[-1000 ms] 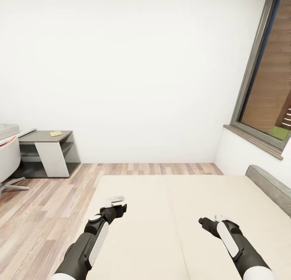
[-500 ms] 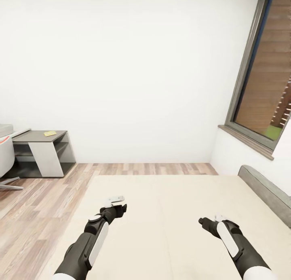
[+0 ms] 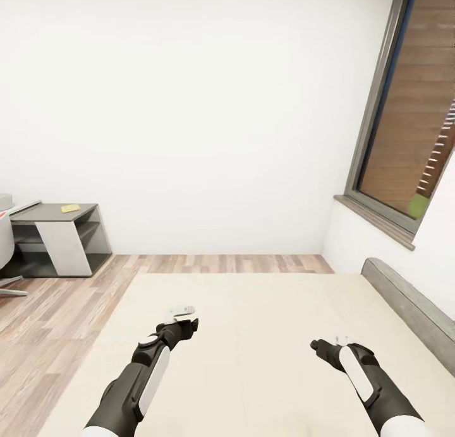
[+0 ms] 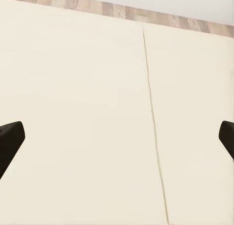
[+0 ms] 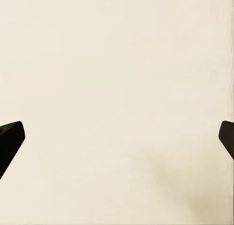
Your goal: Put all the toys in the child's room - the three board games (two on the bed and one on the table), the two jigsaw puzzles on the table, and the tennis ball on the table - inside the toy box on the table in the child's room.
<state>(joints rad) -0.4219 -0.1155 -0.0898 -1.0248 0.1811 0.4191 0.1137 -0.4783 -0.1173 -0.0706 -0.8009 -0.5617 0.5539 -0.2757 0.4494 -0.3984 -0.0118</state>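
Note:
The bed (image 3: 253, 336) spreads out in front of me, a plain beige mattress in two sections with a low grey headboard (image 3: 411, 311) at the right. Both arms hang over it. In the head view my left gripper (image 3: 188, 325) and my right gripper (image 3: 318, 347) hover above the mattress. In the left wrist view the left gripper (image 4: 117, 142) is open over the mattress seam. In the right wrist view the right gripper (image 5: 117, 142) is open over bare beige. A sliver of the white table (image 3: 24, 207) shows at the far left. The board games, jigsaw puzzles, tennis ball and toy box are out of view.
A low dark grey-topped side cabinet (image 3: 60, 238) stands at the left wall with a small flat yellow item (image 3: 70, 208) on it. A white chair (image 3: 5, 247) sits at the left edge. Wood-plank floor (image 3: 63, 304) runs left of the bed. A tall grey-framed window (image 3: 411, 108) is at right.
The whole picture has slid leftward, so the camera has moved sideways to the right: cabinet and chair sit nearer the left edge, more window and headboard show. Both arms hold the same pose.

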